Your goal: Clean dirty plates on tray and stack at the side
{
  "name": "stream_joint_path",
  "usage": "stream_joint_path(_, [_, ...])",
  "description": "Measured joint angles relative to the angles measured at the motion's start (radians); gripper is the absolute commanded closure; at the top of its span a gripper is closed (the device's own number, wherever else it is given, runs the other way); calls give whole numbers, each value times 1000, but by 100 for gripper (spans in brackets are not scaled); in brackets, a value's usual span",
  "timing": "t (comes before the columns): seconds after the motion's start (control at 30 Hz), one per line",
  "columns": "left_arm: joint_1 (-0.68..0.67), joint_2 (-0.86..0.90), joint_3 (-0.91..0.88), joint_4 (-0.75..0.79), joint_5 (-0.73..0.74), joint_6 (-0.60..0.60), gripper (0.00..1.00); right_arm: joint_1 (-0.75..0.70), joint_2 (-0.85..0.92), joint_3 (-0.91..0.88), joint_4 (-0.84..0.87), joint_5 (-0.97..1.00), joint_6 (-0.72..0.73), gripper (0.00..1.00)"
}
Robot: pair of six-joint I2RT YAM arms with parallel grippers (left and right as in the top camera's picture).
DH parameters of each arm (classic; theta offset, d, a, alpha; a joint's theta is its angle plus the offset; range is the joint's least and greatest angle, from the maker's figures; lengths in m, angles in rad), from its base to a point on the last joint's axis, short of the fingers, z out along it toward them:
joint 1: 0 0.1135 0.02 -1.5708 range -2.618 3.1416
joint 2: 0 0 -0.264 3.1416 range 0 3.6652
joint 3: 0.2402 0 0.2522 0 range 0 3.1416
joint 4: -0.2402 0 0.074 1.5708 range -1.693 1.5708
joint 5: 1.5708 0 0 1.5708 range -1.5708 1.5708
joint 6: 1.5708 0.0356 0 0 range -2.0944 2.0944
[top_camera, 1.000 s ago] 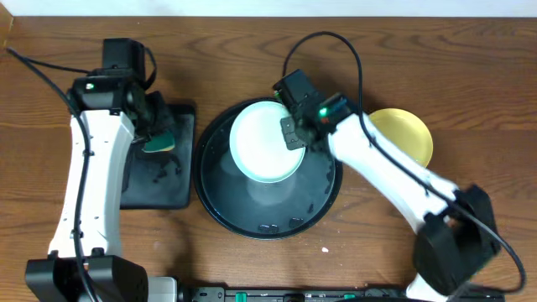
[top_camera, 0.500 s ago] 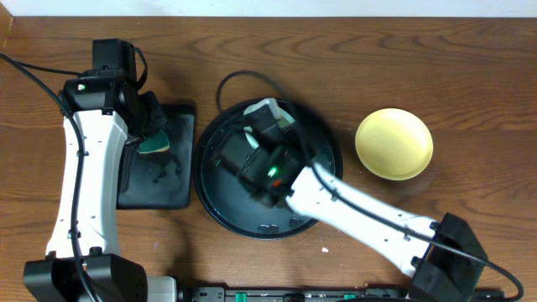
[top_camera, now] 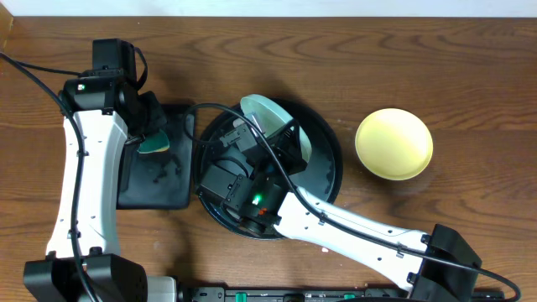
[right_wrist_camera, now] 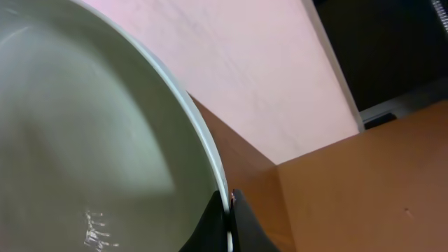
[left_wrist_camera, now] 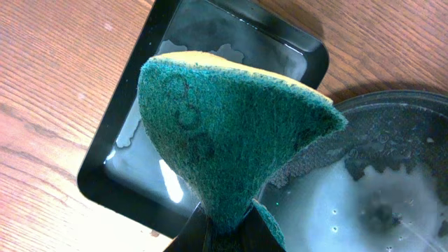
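Note:
My right gripper (top_camera: pixel 278 141) is shut on the rim of a pale mint-green plate (top_camera: pixel 270 116) and holds it tilted up on edge over the far part of the round black tray (top_camera: pixel 329 180). In the right wrist view the plate (right_wrist_camera: pixel 84 140) fills the left side, its rim pinched between the fingers (right_wrist_camera: pixel 229 210). The pale yellow plate (top_camera: pixel 394 143) lies on the table to the right of the tray. My left gripper (top_camera: pixel 153 134) is shut on the green sponge (left_wrist_camera: pixel 224 133), above the rectangular tray. A second mint-green plate does not show.
The small rectangular black tray (top_camera: pixel 168 189) lies left of the round tray; it looks wet in the left wrist view (left_wrist_camera: pixel 115 171). The round tray's wet floor (left_wrist_camera: pixel 392 133) shows there too. My right arm (top_camera: pixel 352 226) crosses the tray's front and the table at front right.
My right arm has swung from the right side across the tray's front, and the mint-green plate has gone from lying flat to tilted up. The left gripper with the sponge shifted slightly.

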Motion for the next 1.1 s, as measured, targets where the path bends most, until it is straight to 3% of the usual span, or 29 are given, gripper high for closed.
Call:
stream_joint_path(0.2, [0,0,0,0,0,0,93,-4,0,0,0,-51,0,99])
stream_joint_path(0.4, [0,0,0,0,0,0,93,-87,0,0,1,-394,1,99])
stream_joint_path(0.73, [0,0,0,0,0,0,93,-402,-1,0,68,-1171,-7,99])
stream_joint_path(0.93, [0,0,0,-7,0,0,93,-602,-59,-1,58,-1483,-10,99])
stream_joint_path(1.1, [0,0,0,-12,0,0,93,-796,-175,-1,3,-1565,-9,99])
